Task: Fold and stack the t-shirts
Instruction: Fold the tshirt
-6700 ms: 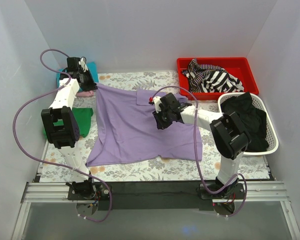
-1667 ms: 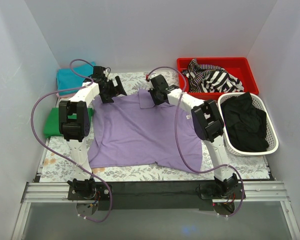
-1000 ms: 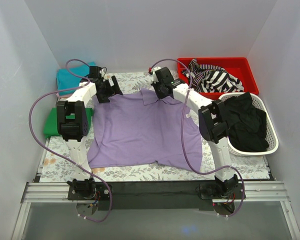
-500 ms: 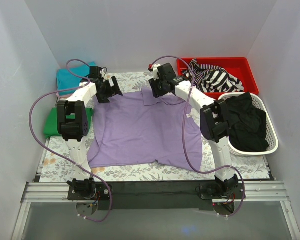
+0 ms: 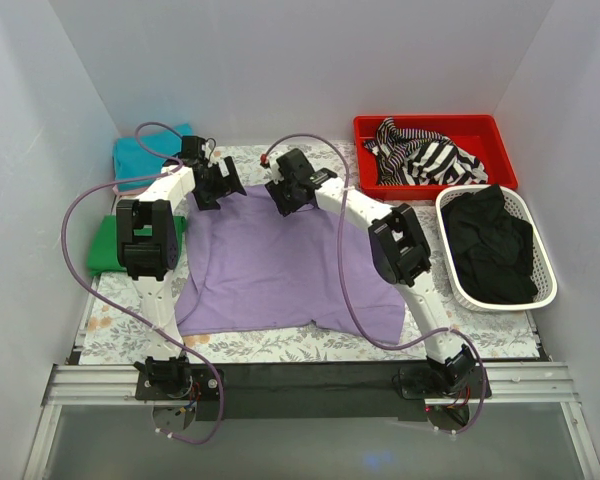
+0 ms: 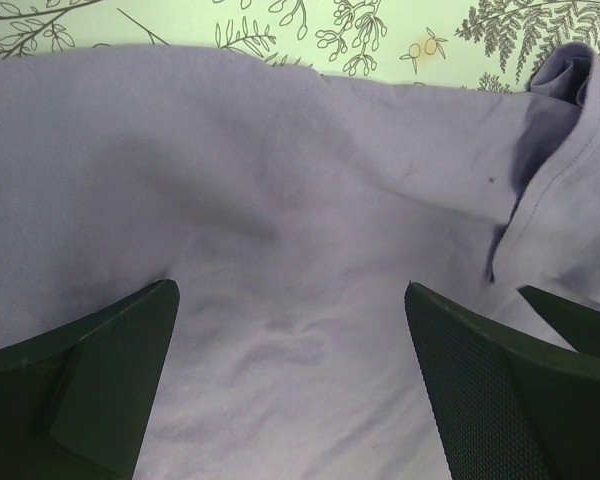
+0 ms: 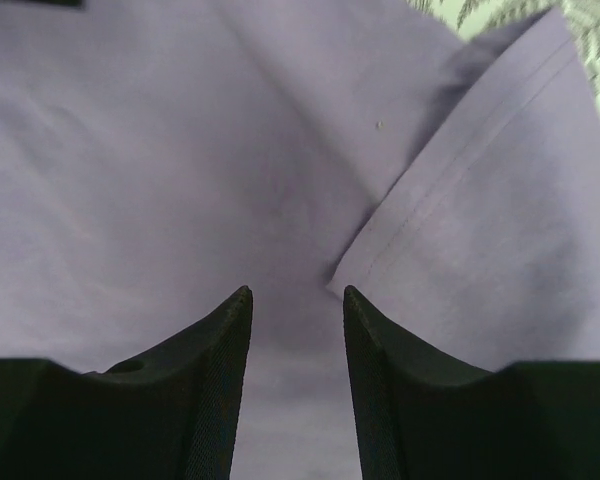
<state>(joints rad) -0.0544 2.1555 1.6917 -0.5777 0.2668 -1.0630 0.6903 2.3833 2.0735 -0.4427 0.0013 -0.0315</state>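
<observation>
A lavender-purple t-shirt [image 5: 280, 270] lies spread on the floral table, collar to the right. My left gripper [image 5: 220, 185] hovers over its far left hem corner. In the left wrist view it [image 6: 290, 288] is wide open, with only flat cloth and a sleeve [image 6: 560, 130] below. My right gripper [image 5: 283, 197] is at the far sleeve. In the right wrist view it [image 7: 296, 292] stands part open, holding nothing, over a stitched cloth flap [image 7: 480, 220]. A folded teal t-shirt [image 5: 140, 158] and a green one [image 5: 105, 245] lie at the far left.
A red tray [image 5: 435, 127] with a striped garment [image 5: 425, 158] sits at the back right. In front of it stands a white basket [image 5: 540, 300] with black clothes [image 5: 490, 245]. White walls close in on three sides.
My right gripper has opened and swung left along the shirt's far edge away from the collar. The left gripper has moved down and across and opened wide.
</observation>
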